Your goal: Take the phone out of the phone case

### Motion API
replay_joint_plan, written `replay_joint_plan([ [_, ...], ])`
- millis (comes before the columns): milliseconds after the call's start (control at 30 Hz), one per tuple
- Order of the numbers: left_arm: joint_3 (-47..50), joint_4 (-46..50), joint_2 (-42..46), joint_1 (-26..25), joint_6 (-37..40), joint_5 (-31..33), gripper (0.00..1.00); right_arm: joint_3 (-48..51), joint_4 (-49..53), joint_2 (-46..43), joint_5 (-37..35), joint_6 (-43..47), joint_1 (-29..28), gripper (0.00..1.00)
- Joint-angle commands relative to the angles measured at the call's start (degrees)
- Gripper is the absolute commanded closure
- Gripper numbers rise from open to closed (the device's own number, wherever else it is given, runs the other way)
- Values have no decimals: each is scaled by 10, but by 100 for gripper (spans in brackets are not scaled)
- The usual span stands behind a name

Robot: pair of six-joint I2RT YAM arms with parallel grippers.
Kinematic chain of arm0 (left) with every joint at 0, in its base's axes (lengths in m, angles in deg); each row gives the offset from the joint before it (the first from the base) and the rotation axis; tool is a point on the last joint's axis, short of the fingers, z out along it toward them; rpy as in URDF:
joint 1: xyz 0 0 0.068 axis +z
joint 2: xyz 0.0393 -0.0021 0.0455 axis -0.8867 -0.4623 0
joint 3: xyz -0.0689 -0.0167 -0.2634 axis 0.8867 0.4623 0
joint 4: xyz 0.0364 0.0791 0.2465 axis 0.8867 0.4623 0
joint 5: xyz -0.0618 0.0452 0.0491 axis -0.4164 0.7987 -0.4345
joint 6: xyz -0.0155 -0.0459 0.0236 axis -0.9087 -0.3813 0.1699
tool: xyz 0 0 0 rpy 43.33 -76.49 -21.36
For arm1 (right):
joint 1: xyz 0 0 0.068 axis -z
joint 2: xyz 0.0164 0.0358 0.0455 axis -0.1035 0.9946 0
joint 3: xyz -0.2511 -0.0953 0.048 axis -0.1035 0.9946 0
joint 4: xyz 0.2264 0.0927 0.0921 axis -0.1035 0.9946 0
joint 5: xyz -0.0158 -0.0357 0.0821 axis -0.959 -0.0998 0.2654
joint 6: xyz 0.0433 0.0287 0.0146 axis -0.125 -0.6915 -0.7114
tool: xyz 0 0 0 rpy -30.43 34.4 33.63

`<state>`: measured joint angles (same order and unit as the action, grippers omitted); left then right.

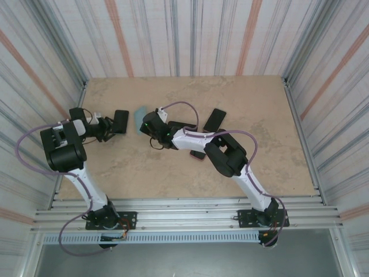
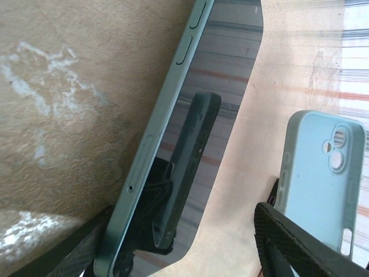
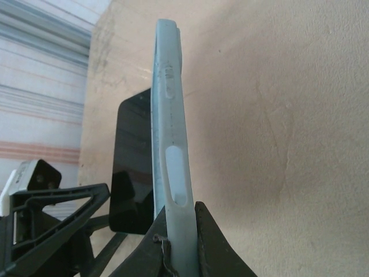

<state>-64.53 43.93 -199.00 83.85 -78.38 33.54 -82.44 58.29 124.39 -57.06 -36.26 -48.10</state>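
Observation:
The phone (image 2: 213,86), dark-screened with a green-grey frame, lies bare on the table, its lower end against my left gripper's left finger (image 2: 75,254). My left gripper (image 2: 179,236) is open, with a wide gap between the phone and its right finger (image 2: 300,248). The light blue phone case (image 3: 170,150) is held up in the air on edge just right of the phone, empty, and my right gripper (image 3: 181,222) is shut on its end. From above, phone (image 1: 121,121), phone case (image 1: 137,119), left gripper (image 1: 109,126) and right gripper (image 1: 145,124) sit close together at the table's left middle.
A black phone (image 1: 214,119) lies at the back middle of the table (image 1: 259,167). Two more dark phones (image 1: 183,124) (image 1: 198,154) lie beside and partly under my right arm. Corrugated walls (image 1: 52,69) enclose the table on three sides.

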Motion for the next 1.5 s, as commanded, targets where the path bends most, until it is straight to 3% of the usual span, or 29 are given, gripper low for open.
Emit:
replay_joint_plan([
  [0,-10,68,10,4,34,62,34,-39,25,29,-31,-18,-6,87],
  [467,-38,119,17,4,69,78,32,-191,99,131,-26,-1,-17,82],
  [700,-33,129,44,4,82,78,31,-223,107,164,-10,-1,-19,82],
  [1000,-20,130,91,4,75,60,31,-245,106,185,9,61,-7,87],
  [1200,-16,130,104,4,72,48,31,-246,109,186,21,88,-3,86],
  [1467,-17,136,128,4,74,31,31,-230,135,150,19,134,9,72],
])
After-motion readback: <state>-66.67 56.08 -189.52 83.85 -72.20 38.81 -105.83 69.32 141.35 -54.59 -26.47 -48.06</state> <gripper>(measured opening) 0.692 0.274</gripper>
